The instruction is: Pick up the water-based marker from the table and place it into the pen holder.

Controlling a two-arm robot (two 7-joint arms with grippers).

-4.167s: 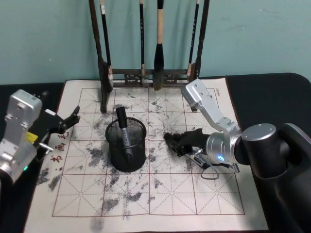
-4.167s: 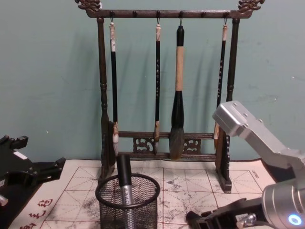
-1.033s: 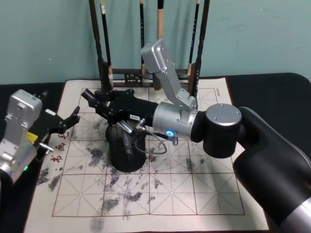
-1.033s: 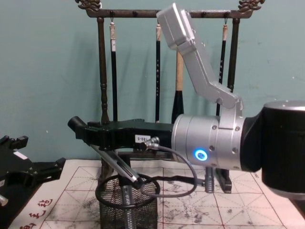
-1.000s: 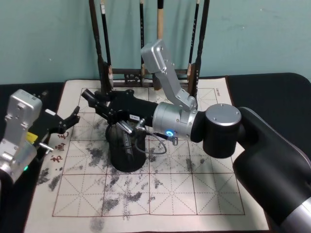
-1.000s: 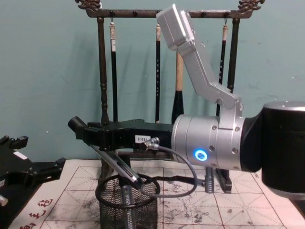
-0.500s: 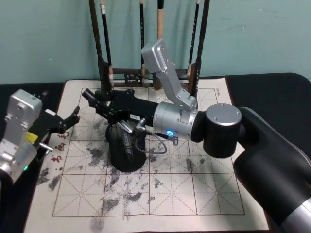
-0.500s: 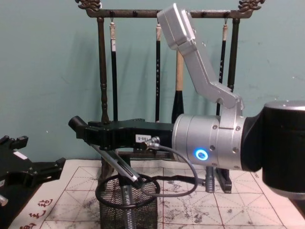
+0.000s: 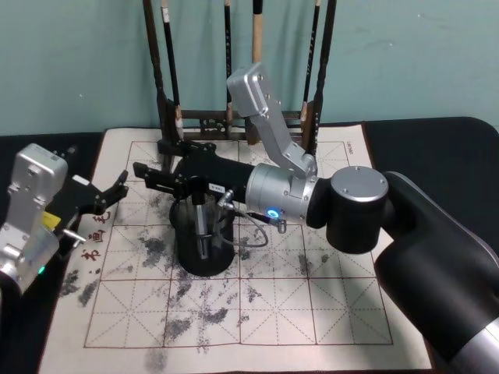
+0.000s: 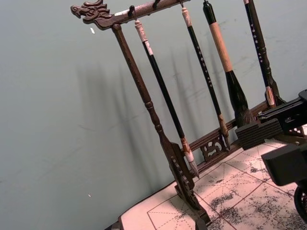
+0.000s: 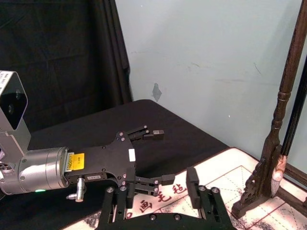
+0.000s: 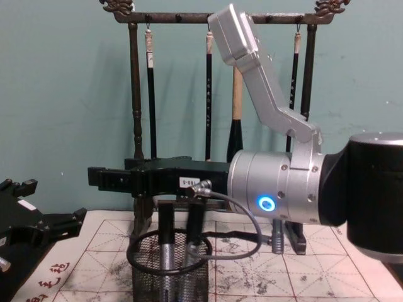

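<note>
The black mesh pen holder [image 9: 189, 251] [image 12: 146, 275] stands on the cream mat [image 9: 281, 312]. Two markers stand inside it: a black-capped silver one [image 12: 165, 234] and another like it [image 12: 194, 224] beside it. My right gripper [image 9: 156, 158] reaches leftward just above the holder, open, with nothing between its fingers [image 12: 110, 178]. My left gripper [image 9: 107, 195] [image 11: 156, 158] rests at the mat's left edge, open and empty.
A tall dark wooden brush rack [image 9: 242, 121] [image 10: 168, 143] with hanging brushes stands at the back of the mat, close behind my right arm [image 9: 269, 117]. The mat in front of the holder is bare apart from ink stains.
My right gripper has opened. The marker it held tilted over the holder's rim has dropped in and now stands inside, next to the other one. The left arm has not moved.
</note>
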